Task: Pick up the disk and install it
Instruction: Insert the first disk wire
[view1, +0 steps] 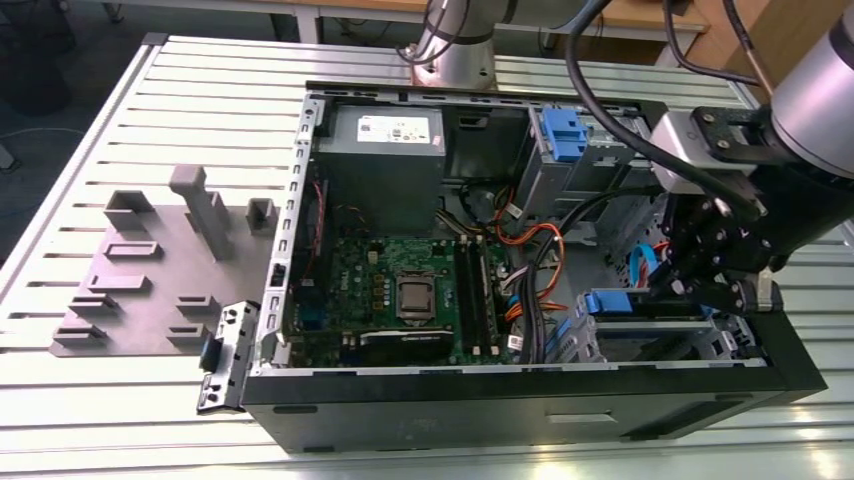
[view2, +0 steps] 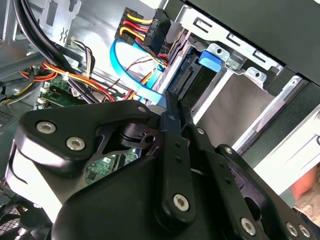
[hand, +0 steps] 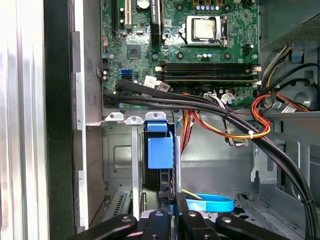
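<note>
Inspection finds the disk (view1: 615, 302) seated on edge in the grey drive cage (view1: 650, 343) at the end of the open computer case (view1: 534, 395) toward the exterior view's right, its blue end tab facing the motherboard (view1: 400, 285). In the first wrist view the disk (hand: 160, 152) stands upright between the cage rails. In the second wrist view its connector end (view2: 186, 79) shows beside a flat blue data cable (view2: 131, 79). The gripper (view1: 663, 292) hangs inside the case just at the disk. In the second wrist view the gripper (view2: 169, 107) has its two fingers drawn together along their length, tips just short of the disk's end. Whether a thin edge of the carrier is pinched between them cannot be made out. The first wrist view places the gripper (hand: 173, 212) directly in line with the disk's edge. A second blue-tabbed caddy (view1: 562, 131) sits in the far cage, well apart, and the power-supply box (view1: 380, 150) lies beyond the motherboard. By judgement, the disk is dense for its size and rigid. Its metal faces are smooth and likely to slip, and its plastic carrier somewhat springy. The soundest hold appears to be across the carrier's long side rails or on the end tab, keeping off the connector and the label face.
</note>
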